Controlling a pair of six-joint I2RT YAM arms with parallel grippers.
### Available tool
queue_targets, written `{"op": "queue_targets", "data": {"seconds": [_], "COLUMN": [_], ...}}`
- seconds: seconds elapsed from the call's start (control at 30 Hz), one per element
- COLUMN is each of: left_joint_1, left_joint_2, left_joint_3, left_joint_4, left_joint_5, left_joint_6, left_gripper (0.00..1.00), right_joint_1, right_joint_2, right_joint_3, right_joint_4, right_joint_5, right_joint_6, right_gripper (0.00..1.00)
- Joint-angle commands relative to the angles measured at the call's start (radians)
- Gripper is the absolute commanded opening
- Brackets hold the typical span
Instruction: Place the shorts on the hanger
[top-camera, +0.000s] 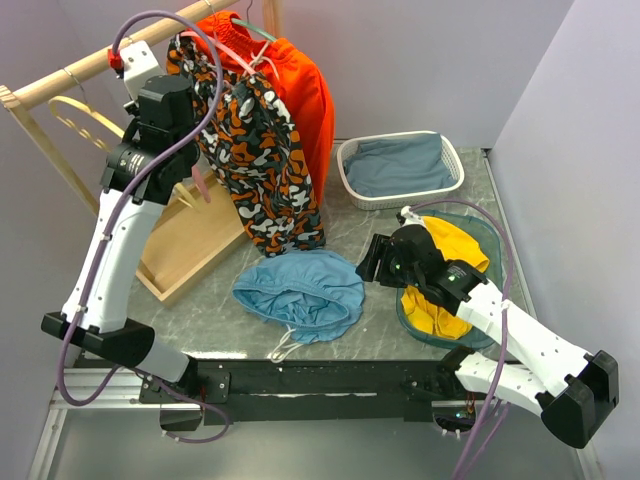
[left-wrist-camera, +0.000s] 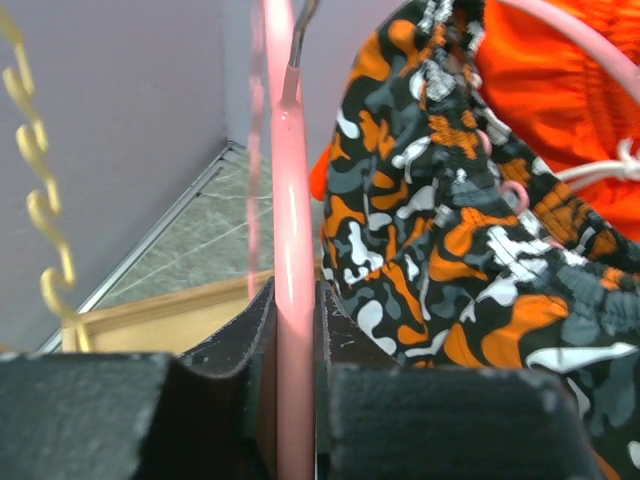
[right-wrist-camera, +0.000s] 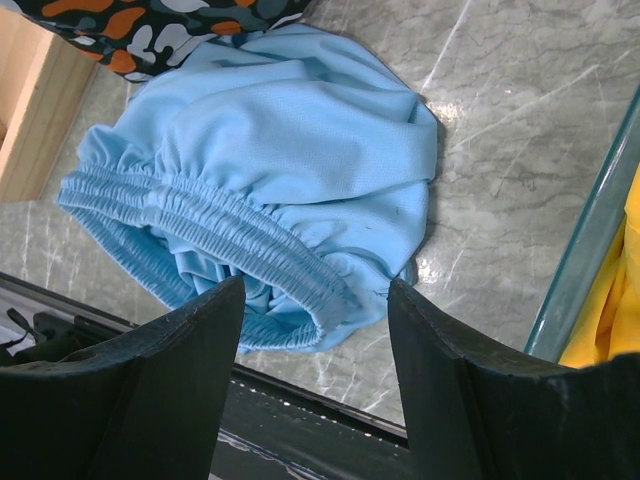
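The sky-blue shorts (top-camera: 300, 290) lie crumpled on the marble table, with the elastic waistband and white drawstring toward the near edge. They lie in the middle and left of the right wrist view (right-wrist-camera: 260, 160). My right gripper (top-camera: 372, 258) is open and empty, hovering just above the shorts' right edge (right-wrist-camera: 312, 300). My left gripper (left-wrist-camera: 293, 300) is shut on the thin pink hanger (left-wrist-camera: 290, 200), holding it by its bar with the metal hook pointing away. In the top view the left gripper (top-camera: 198, 178) is raised near the rack, beside the camouflage shorts (top-camera: 255, 150).
A wooden rail (top-camera: 70, 75) carries a yellow hanger (top-camera: 80, 120), the camouflage shorts on another pink hanger (left-wrist-camera: 570, 30), and an orange garment (top-camera: 305, 90). The rack's wooden base (top-camera: 190, 240) is at left. A white basket (top-camera: 352, 190) holds grey-blue cloth. A glass bowl (top-camera: 482, 232) holds yellow cloth.
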Motion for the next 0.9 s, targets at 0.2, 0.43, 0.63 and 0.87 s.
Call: {"op": "queue_targets", "data": {"seconds": [0.2, 0.43, 0.63, 0.87], "left_joint_1": [-0.008, -0.057, -0.112, -0.156], "left_joint_2": [-0.046, -0.084, -0.119, -0.188], "left_joint_3": [0.039, 0.062, 0.046, -0.035], "left_joint_4": [0.07, 0.104, 0.102, 0.086], "left_joint_5": [0.033, 0.017, 0.046, 0.132], "left_joint_6": [0.017, 0.043, 0.03, -0.013], "left_gripper": [0.01, 0.01, 0.01, 0.01], "right_joint_1": [0.007, 0.007, 0.005, 0.005], "right_joint_2": [0.02, 0.034, 0.028, 0.022], "right_joint_3": [0.016, 0.022, 0.013, 0.004], "right_joint_4": [0.024, 0.033, 0.033, 0.042], "right_joint_5": [-0.005, -0.01, -0.01, -0.011], "right_joint_6": [-0.017, -0.016, -0.014, -0.013], "right_gripper": [0.67, 0.67, 0.67, 0.67]}}
